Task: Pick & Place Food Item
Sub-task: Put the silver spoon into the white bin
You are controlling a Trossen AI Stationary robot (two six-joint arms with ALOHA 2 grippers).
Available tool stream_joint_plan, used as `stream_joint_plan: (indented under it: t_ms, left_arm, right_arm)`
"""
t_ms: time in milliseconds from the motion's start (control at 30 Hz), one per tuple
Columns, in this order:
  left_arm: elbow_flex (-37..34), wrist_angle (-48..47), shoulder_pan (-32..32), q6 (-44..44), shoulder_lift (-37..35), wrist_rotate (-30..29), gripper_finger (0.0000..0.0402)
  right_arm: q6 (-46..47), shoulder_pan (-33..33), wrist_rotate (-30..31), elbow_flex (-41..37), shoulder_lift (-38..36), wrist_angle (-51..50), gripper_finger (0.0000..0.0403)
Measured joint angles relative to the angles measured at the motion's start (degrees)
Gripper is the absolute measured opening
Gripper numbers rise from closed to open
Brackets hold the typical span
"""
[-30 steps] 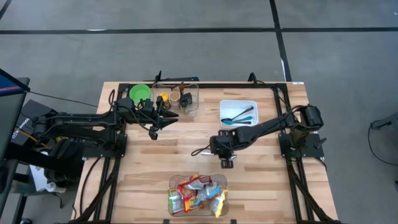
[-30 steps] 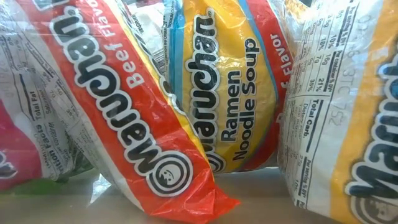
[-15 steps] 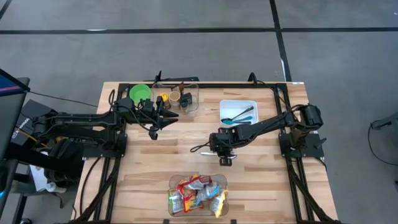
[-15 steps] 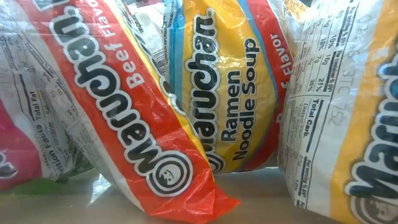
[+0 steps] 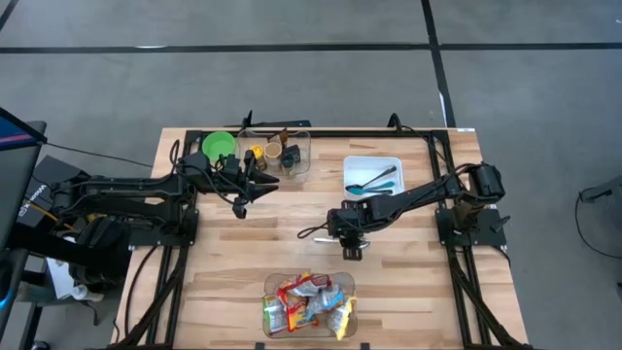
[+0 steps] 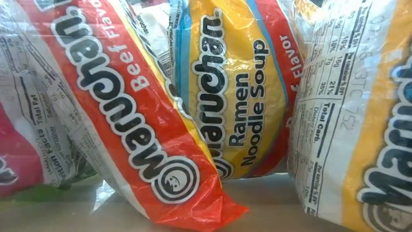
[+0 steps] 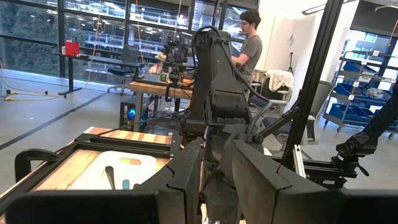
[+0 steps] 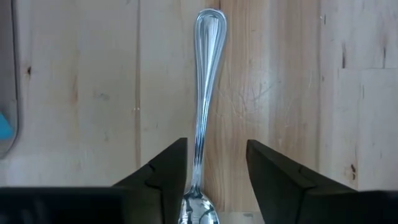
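Several ramen packets (image 5: 307,303) lie in a clear bin (image 5: 274,283) at the table's near edge; the low view shows them close up (image 6: 238,96). A metal spoon (image 8: 205,93) lies flat on the wood (image 5: 313,232) at mid-table. My right gripper (image 8: 216,146) points down over the spoon's neck, open, one finger on each side of it and no contact showing. My left gripper (image 5: 264,185) hangs about level above the far left of the table, its fingers (image 7: 217,162) a little apart with nothing between them.
A white tray (image 5: 389,161) with a teal spoon and a dark utensil sits at the far right. A green bowl (image 5: 219,146) and a clear container of cups (image 5: 282,154) stand at the far edge. Bare wood lies between the spoon and the bin.
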Motion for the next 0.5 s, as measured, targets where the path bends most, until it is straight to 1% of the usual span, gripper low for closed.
stream_joint_plan:
  t_ms: [133,333,500]
  left_arm:
    - [0.0,0.0,0.0,0.01,0.0,0.0,0.0085]
    - [0.0,0.0,0.0,0.0,0.0,0.01,0.0085]
    - [0.0,0.0,-0.02,0.0,0.0,0.0,0.0085]
  right_arm:
    - [-0.02,0.25,0.0,0.0,0.0,-0.05,0.016]
    - [-0.11,0.93,0.15,-0.02,0.0,-0.11,0.0149]
    - [-0.2,0.95,0.12,-2.74,0.01,2.38,0.014]
